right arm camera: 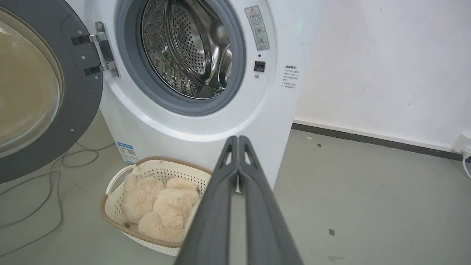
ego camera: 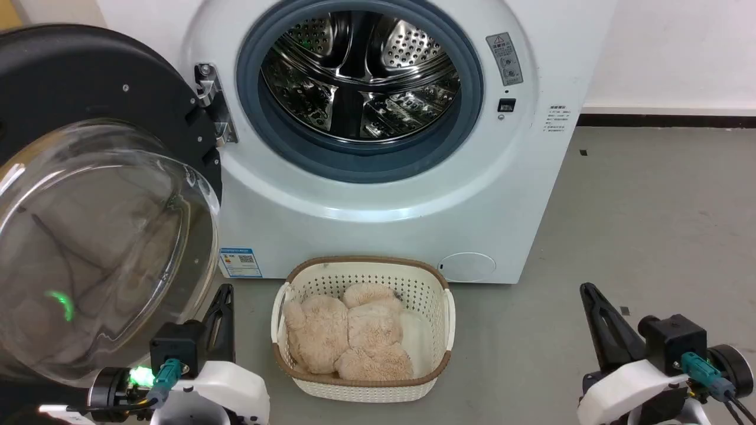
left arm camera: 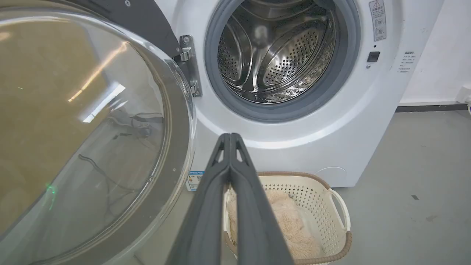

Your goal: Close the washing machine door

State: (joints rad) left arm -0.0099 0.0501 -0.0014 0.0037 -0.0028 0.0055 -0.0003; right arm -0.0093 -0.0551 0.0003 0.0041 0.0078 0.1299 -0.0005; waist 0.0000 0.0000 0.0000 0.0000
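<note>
Two pairs of dark fingers show low in the head view, one at each bottom corner, and both are pressed together with nothing held. At the far left the washing machine door (ego camera: 88, 88) (left arm camera: 81, 129) (right arm camera: 33, 92) stands wide open, out to the left of the opening. Its black rim is uppermost and its clear glass bowl (ego camera: 100, 236) bulges toward the camera. The left fingers (ego camera: 221, 319) (left arm camera: 220, 173) point up just beside the bowl's lower right edge. Whether they touch it I cannot tell from the head view, but in the left wrist view they stand clear of the door.

A metal hinge (ego camera: 212, 106) joins the door to the white washing machine (ego camera: 378, 200) (left arm camera: 294, 147) (right arm camera: 206, 125). A grey gasket (ego camera: 366, 165) rings the bare steel drum (ego camera: 360, 77) there. A blue sticker (ego camera: 240, 262) sits low on the machine's front, at its left.

On the floor (ego camera: 649, 224) just in front of the machine lies a cream perforated basket (ego camera: 363, 389) (left arm camera: 331, 206) (right arm camera: 114, 191), with a beige plush toy (ego camera: 348, 336) inside it. In the right wrist view, cables (right arm camera: 48, 184) trail on the floor under the door.

The right fingers (ego camera: 602, 324) (right arm camera: 226, 173) point up over bare floor, well apart from the basket and the machine. A white wall (ego camera: 667, 53) rises behind, right of the machine.
</note>
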